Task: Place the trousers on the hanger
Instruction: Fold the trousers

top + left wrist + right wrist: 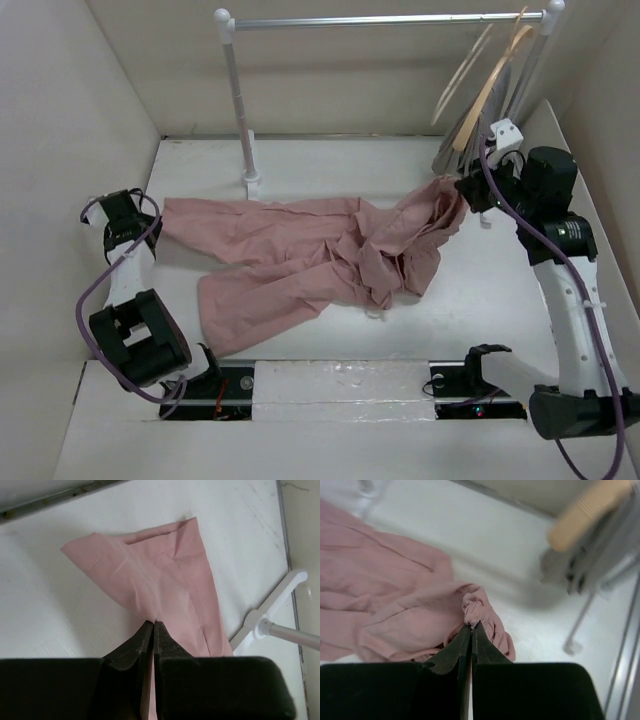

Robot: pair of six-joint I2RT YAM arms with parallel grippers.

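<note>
The soft dusty-pink fabric trousers (300,255) lie on the white desk (350,170), their long axis running sideways from the thin pale cream hanger (460,70). The right pincer (471,625), clamped on the bunched waist, is nearest the hanger. The left pincer (153,622), clamped on a leg end, is farthest.

Robotics lab cell: bare white walls (60,110), left arm (125,275) and right arm (566,290) on a white table (340,160), small clothes rail (385,19).

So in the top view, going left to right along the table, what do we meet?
left gripper, pinching a leg end → trousers → right gripper, pinching the bunched end → rack's right post. The hangers overlap the right gripper, so they are left out.
</note>
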